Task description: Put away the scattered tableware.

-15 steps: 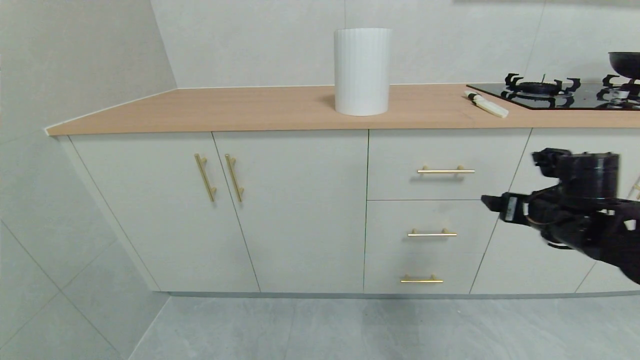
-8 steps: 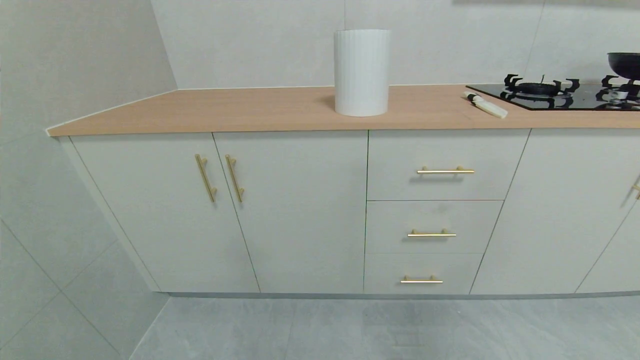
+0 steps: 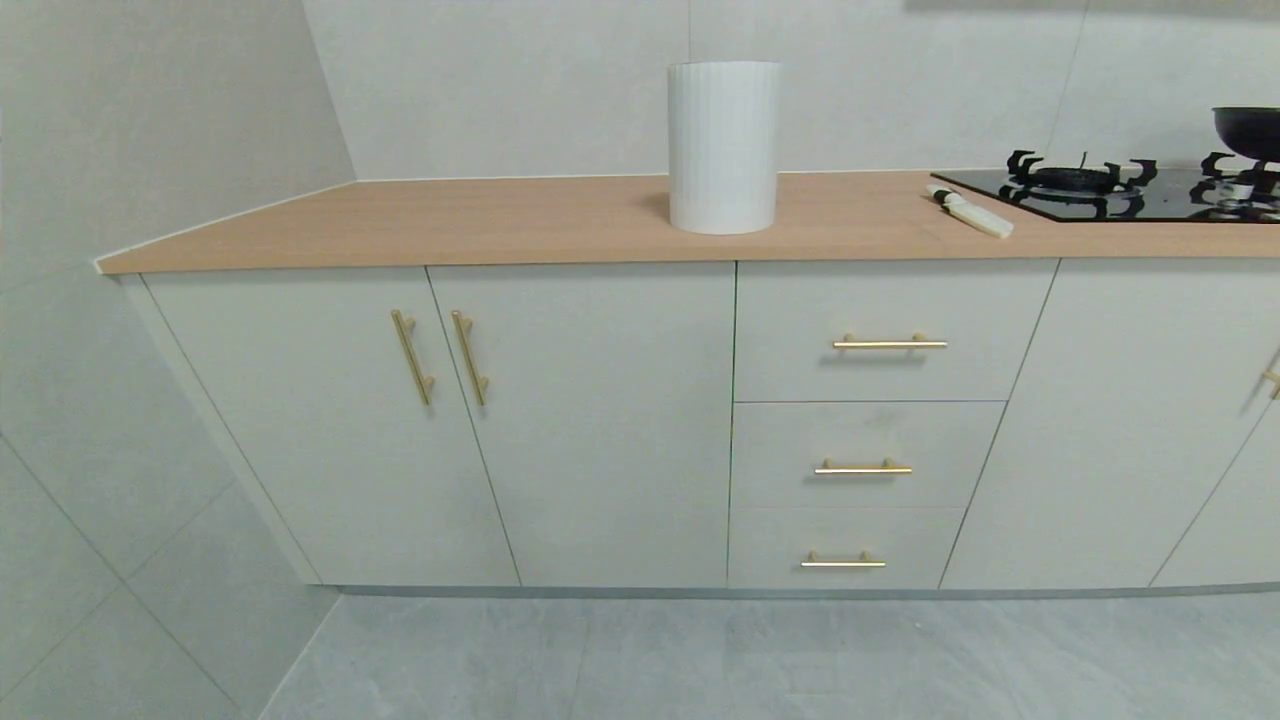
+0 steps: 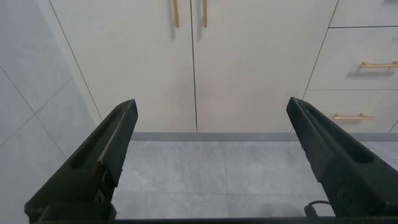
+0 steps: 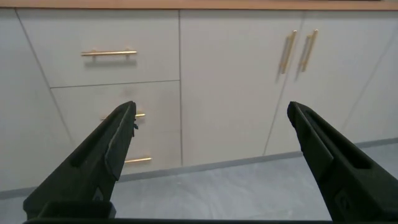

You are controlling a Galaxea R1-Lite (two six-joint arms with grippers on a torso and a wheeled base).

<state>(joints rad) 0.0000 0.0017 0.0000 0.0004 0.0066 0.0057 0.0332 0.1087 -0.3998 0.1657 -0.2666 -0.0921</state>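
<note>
since a second ago our right arm has left the right side of the head view, where it hung in front of the drawers; half a second ago it was already gone. the whole head picture has slid down a touch, so the camera tipped and the things themselves kept their places.

our left gripper (image 4: 211, 109) has its jaws spread wide with nothing between them. it sits low, facing the cabinet doors (image 4: 249, 62) above the grey floor (image 4: 205, 174). our right gripper (image 5: 211, 111) is spread just as wide and just as empty, and it faces the stack of drawers (image 5: 112, 93) with more doors beside it.

farther out, the head view shows the wooden countertop (image 3: 500, 220) running along the tiled wall. the white ribbed container (image 3: 723, 147) stands upright near the middle of the countertop, set back from the front edge and apart from everything else.

the cream utensil (image 3: 968, 211) lies flat and slantwise on the countertop, just beside the front left corner of the black hob (image 3: 1120, 190) and well apart from the container. we cannot tell what kind of utensil it is. a black pan (image 3: 1248, 128) sits on the far burner at the right edge.

below the front edge, the two doors carry upright gold handles (image 3: 440, 355) side by side. the three drawers next to them are all shut, each with a level gold handle.
</note>
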